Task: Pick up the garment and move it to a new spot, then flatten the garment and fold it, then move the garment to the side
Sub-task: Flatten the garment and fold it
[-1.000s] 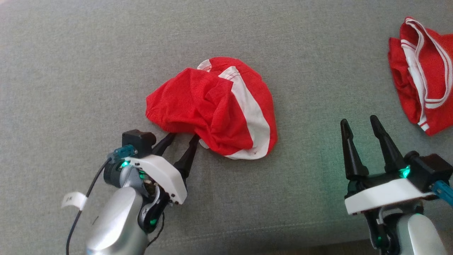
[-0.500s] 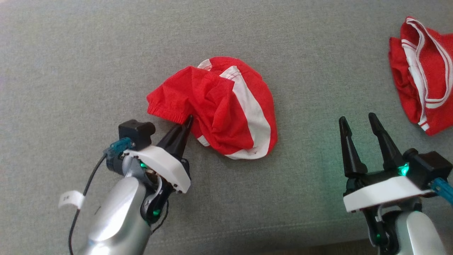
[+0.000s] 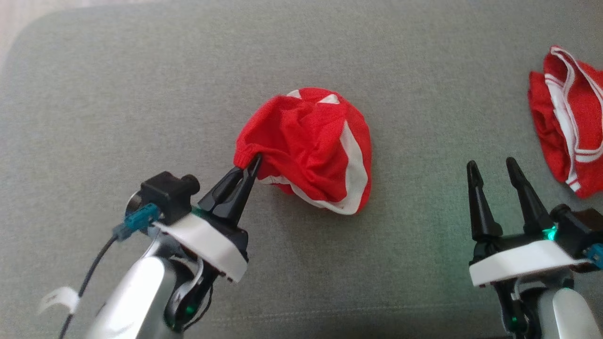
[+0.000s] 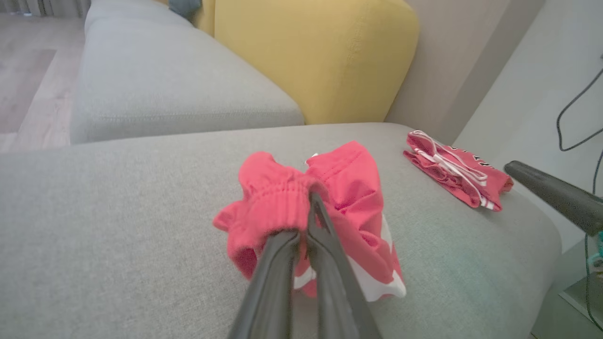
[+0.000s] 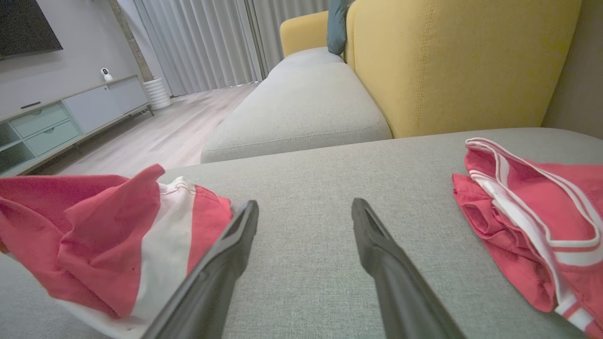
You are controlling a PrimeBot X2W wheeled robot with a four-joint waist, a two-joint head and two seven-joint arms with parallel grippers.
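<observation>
The left tool (image 3: pixel 252 165) was clamped on the gathered waistband (image 4: pixel 278 207) at the 8 o'clock edge of the crumpled red-and-white garment (image 3: pixel 311 141). The garment sat bunched at the middle of the grey sofa cushion (image 3: pixel 141 94). The right tool (image 3: pixel 492 165), at 4 o'clock, had its fingers apart and held nothing. The cloth looked light, thin and limp, so it would likely sag and trail when lifted. The thick waistband seemed the surest hold, less prone to slip than a single layer.
</observation>
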